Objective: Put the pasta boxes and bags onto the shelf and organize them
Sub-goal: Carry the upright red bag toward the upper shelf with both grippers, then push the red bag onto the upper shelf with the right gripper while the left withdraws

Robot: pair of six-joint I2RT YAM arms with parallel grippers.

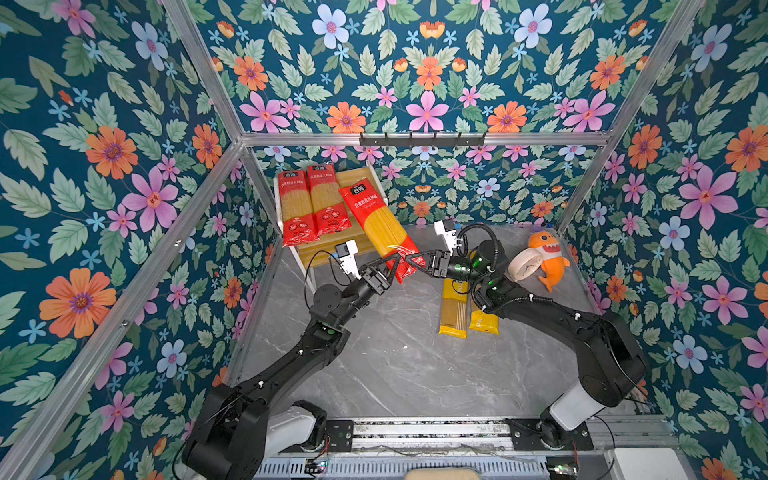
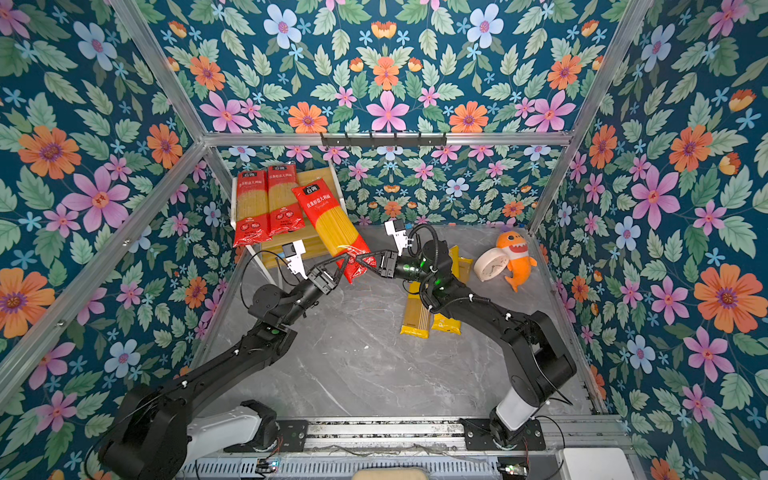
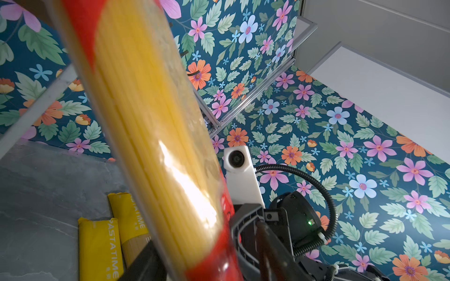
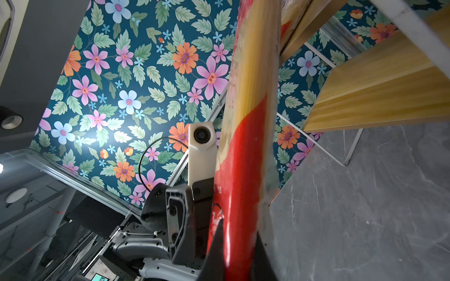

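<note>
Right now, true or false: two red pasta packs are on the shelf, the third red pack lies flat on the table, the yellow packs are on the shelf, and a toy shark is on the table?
1. Two red packs lie on the shelf. True.
2. The third red pack lies flat on the table. False: it is tilted in the air, with its lower end between the left gripper and the right gripper.
3. The yellow packs are on the shelf. False: they lie on the table, partly under the right arm.
4. A toy shark is on the table. True.

3 red packs [image 1: 326, 199], 2 yellow packs [image 1: 452, 309] visible, 1 shelf [image 1: 354, 176]
</note>
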